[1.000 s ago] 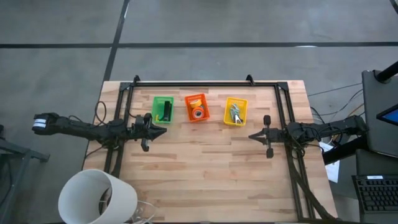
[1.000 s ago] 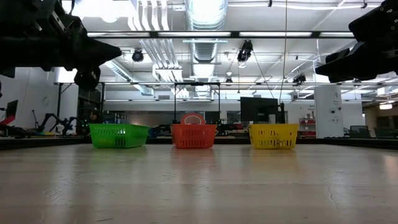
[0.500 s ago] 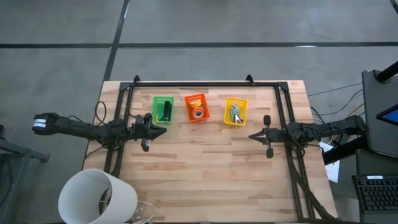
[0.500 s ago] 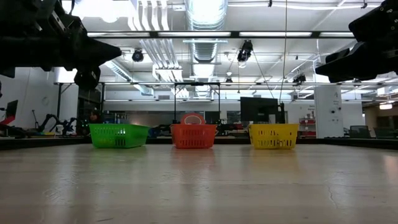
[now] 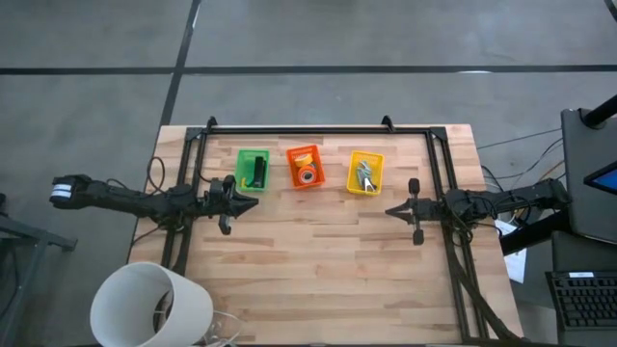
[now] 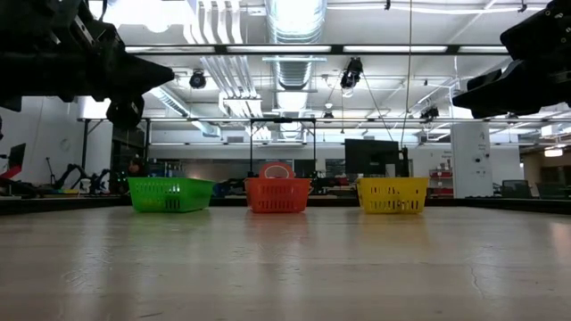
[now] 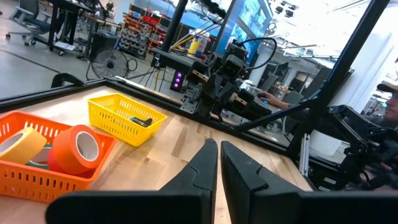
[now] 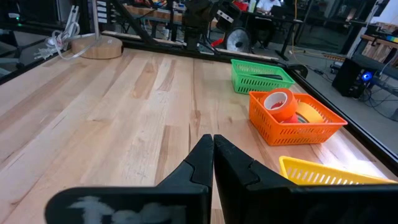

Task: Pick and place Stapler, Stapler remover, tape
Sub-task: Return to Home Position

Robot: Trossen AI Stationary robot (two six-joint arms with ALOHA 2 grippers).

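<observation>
Found the left gripper [image 5: 253, 203] pinched shut and empty, its dark fingers [image 7: 198, 171] side by side with only a hairline slit between them. Found the right gripper [image 5: 389, 212] closed on nothing as well, fingers [image 8: 198, 163] pressed together.

Could read no brand, label or lettering on the bins, the rolls or the arms.

Saw both arms stretched out level above the wooden table [image 5: 318, 275], the left reaching in from the left edge and the right from the right edge. Saw the tips pointed toward each other across the bare middle, well apart. In the low view, saw them as dark shapes in the upper corners, clear of the tabletop. Placed the left gripper near the front of the green bin [image 5: 241, 159], not touching it.

Counted three small mesh bins in a row along the far side: green on the left, the orange bin [image 5: 292, 154] in the middle, the yellow bin [image 5: 353, 159] on the right.

Spotted the stapler [image 5: 258, 176], a black bar, lying inside the green bin. Spotted the tape [image 5: 306, 174] inside the orange bin, with a red-orange roll [image 8: 280, 102] propped up beside a yellow roll [image 8: 309, 115]. Made out small grey metal pieces [image 5: 365, 177] in the yellow bin, too small to identify.

Noted a white round object [image 5: 149, 304] over the table's near left corner.
</observation>
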